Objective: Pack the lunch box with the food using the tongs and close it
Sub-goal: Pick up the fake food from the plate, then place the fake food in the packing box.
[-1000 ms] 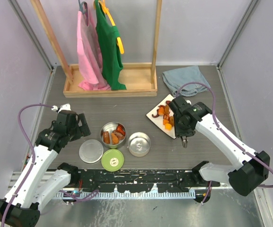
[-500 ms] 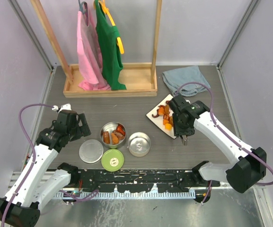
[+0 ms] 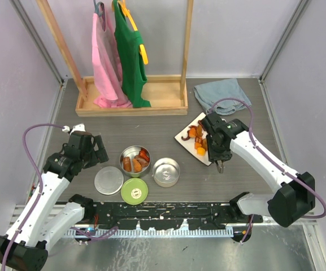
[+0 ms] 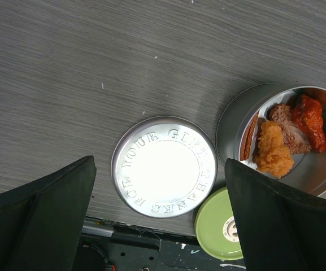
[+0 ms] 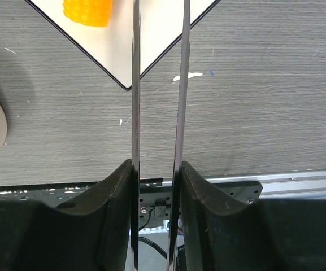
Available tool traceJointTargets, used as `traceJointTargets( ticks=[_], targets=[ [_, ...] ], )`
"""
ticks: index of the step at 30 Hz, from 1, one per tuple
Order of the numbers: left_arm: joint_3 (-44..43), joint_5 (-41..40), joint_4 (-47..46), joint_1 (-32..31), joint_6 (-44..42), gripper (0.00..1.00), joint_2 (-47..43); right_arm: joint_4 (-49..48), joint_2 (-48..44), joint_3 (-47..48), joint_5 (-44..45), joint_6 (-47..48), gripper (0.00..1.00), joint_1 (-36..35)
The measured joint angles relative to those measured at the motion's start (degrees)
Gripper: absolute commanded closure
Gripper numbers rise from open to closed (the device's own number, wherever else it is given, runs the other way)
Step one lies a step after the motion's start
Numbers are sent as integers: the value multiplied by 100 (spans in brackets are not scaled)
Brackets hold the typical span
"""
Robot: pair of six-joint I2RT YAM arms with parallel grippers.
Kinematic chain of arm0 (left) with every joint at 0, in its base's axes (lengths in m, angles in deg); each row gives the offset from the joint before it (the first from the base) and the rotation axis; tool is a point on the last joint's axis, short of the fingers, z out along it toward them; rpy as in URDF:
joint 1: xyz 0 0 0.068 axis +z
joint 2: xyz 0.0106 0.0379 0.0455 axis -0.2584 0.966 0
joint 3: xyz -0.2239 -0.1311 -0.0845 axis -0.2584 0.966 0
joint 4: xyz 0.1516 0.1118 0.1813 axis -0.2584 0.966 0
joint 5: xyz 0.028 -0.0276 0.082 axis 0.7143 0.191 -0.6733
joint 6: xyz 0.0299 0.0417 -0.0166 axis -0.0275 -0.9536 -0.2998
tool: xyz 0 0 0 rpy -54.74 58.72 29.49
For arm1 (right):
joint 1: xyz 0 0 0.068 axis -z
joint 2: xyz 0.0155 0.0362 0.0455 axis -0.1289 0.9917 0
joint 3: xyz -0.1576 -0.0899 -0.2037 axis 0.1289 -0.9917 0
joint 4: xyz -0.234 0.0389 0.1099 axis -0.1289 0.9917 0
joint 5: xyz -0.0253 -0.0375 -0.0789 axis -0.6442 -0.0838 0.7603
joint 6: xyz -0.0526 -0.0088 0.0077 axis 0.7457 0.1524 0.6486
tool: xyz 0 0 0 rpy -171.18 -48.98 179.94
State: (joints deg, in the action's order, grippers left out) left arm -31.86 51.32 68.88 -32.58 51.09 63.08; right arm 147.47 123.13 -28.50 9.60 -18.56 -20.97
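Steel shows plainly in the right wrist view: the slim silver tongs (image 5: 135,84) run up as two thin arms, pinched between the jaws of the right gripper (image 5: 157,169). Their arms stand slightly apart over a corner of the white square plate (image 5: 157,22), beside a yellow corn-like chunk (image 5: 88,10).

From above, the right wrist covers the plate's right side, so only some of the orange and dark food chunks (image 3: 195,135) show. Left of the plate on the grey tabletop (image 3: 151,130) sits the open round steel tin (image 3: 124,153), holding orange, brown and red pieces (image 4: 281,141). A second steel tin (image 3: 166,171) is just beside it.

The flat steel lid (image 4: 164,166) and lime-green lid (image 4: 222,226) lie near the front edge (both off their tins). The left gripper (image 4: 158,169) hovers over them, jaws spread wide and holding nothing.

A wooden clothes rack (image 3: 131,104) and a grey-blue cloth (image 3: 219,95) occupy the far side.
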Motion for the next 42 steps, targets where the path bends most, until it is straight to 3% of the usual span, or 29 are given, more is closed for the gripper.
traceJointTargets(
  ticks=[14, 23, 36, 42],
  targets=[
    [0, 0, 0, 0, 0, 2, -2, 197, -601, 560, -22, -74, 67, 0],
    [0, 0, 0, 0, 0, 2, -4, 190, -811, 658, -501, -96, 69, 2],
    [0, 0, 0, 0, 0, 2, -9, -811, -1220, 691, -2271, -433, 70, -50],
    [0, 0, 0, 0, 0, 2, -9, -1386, -1152, 682, -2726, -662, 70, -562]
  ],
)
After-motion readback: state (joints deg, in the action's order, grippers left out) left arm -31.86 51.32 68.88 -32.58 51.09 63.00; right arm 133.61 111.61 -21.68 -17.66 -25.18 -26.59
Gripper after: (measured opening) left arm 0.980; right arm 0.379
